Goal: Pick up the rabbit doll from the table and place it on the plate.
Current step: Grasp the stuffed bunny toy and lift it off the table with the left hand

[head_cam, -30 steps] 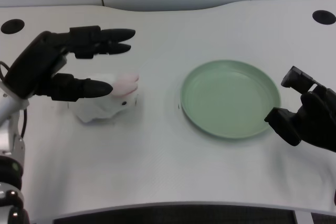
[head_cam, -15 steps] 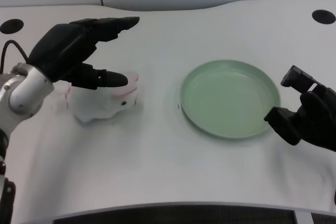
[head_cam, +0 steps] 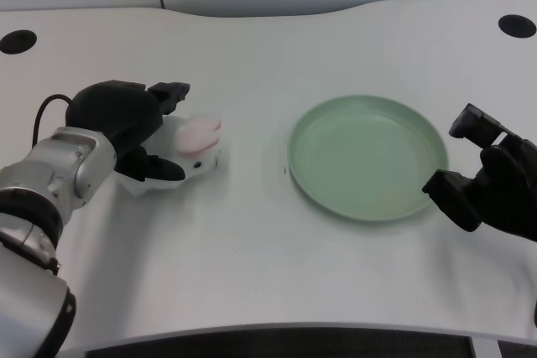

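Left hand open over rabbit doll on desk, plate empty.

I see the white desk (head_cam: 252, 241) carrying everything; two dark holes sit at its far left and far right corners. Green plate (head_cam: 367, 157) lies right of the desk's middle, nothing on it. My left hand (head_cam: 126, 127) is down near the desk's left edge, fingers open over the top and thumb over the near side of the rabbit doll (head_cam: 195, 150), not gripping it. Doll rests on the desk left of the plate, well apart from it, pink ears pointing toward the plate.
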Controlling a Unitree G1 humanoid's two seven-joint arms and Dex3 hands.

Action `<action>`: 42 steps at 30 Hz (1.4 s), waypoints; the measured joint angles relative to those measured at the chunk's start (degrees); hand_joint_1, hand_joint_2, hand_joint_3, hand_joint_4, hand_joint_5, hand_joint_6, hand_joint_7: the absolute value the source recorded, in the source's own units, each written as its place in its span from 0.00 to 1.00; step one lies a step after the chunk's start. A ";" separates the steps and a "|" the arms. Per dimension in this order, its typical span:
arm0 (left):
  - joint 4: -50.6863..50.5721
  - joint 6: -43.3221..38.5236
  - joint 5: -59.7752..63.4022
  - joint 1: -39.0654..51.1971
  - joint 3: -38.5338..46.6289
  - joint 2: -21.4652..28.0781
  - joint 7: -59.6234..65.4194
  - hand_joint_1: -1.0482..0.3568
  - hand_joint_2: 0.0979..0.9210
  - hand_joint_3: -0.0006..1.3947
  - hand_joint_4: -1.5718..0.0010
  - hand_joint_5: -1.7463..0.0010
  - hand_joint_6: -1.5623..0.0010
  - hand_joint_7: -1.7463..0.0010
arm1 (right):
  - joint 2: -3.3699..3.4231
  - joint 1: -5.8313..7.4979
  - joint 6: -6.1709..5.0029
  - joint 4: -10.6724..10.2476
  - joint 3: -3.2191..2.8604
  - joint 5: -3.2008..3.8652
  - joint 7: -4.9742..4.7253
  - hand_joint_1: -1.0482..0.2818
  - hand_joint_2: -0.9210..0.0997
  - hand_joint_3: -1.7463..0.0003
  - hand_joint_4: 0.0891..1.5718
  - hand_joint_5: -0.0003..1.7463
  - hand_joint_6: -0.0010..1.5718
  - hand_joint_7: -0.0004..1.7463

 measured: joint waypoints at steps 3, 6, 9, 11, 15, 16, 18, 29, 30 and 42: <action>0.10 0.88 -0.05 0.00 -0.94 -0.16 -0.29 0.00 1.00 0.25 0.86 0.99 0.91 0.99 | 0.00 0.00 0.28 0.00 0.00 0.00 0.02 0.29 0.00 0.99 0.64 1.00 0.50 1.00; 0.14 1.44 -0.79 0.01 -0.97 -0.45 -0.92 0.00 1.00 0.28 0.86 0.99 0.92 1.00 | 0.00 0.00 0.38 0.00 0.00 0.00 0.11 0.29 0.01 0.99 0.65 1.00 0.52 1.00; 0.31 2.87 0.03 0.03 -2.79 -1.35 -0.84 0.00 1.00 0.28 0.87 0.99 0.92 1.00 | 0.00 0.01 0.26 0.00 -0.09 0.08 0.79 0.31 0.00 0.98 0.65 1.00 0.52 1.00; 0.54 4.10 2.00 0.06 -5.32 -2.20 -0.10 0.00 1.00 0.29 0.88 1.00 0.92 1.00 | 0.00 0.05 0.16 0.00 -0.13 0.11 1.38 0.31 0.00 0.98 0.64 1.00 0.51 1.00; 0.70 6.17 4.89 0.10 -9.01 -3.43 1.85 0.04 1.00 0.25 0.78 0.96 0.87 0.98 | 0.08 0.18 0.05 -0.13 -0.15 0.12 1.42 0.30 0.01 0.98 0.65 1.00 0.52 1.00; 0.79 6.80 5.55 0.09 -9.65 -3.75 2.46 0.10 1.00 0.22 0.69 0.92 0.80 0.97 | 0.10 0.27 -0.02 -0.21 -0.15 0.12 1.37 0.30 0.01 0.98 0.65 1.00 0.51 1.00; 0.92 7.77 5.82 0.06 -10.19 -4.53 3.00 0.18 1.00 0.18 0.58 0.87 0.71 0.95 | 0.20 0.43 -0.24 -0.36 -0.16 0.13 1.37 0.29 0.00 0.98 0.65 1.00 0.50 1.00; 1.05 9.25 7.28 -0.23 -13.25 -5.73 6.37 0.28 1.00 0.18 0.49 0.22 0.46 0.55 | 0.49 0.48 -0.92 -0.60 -0.18 0.26 1.70 0.29 0.00 0.97 0.65 1.00 0.52 1.00; 1.16 9.93 9.46 -0.46 -15.49 -5.77 7.01 0.29 1.00 0.21 0.48 0.11 0.50 0.35 | 0.52 0.48 -0.92 -0.63 -0.19 0.38 2.51 0.29 0.00 0.96 0.65 1.00 0.52 1.00; 1.81 8.97 12.42 -5.87 -19.09 -5.45 8.50 0.34 1.00 0.32 0.53 0.00 0.61 0.12 | 0.72 0.49 -1.33 -0.68 -0.28 1.45 5.11 0.29 0.00 0.96 0.64 1.00 0.52 1.00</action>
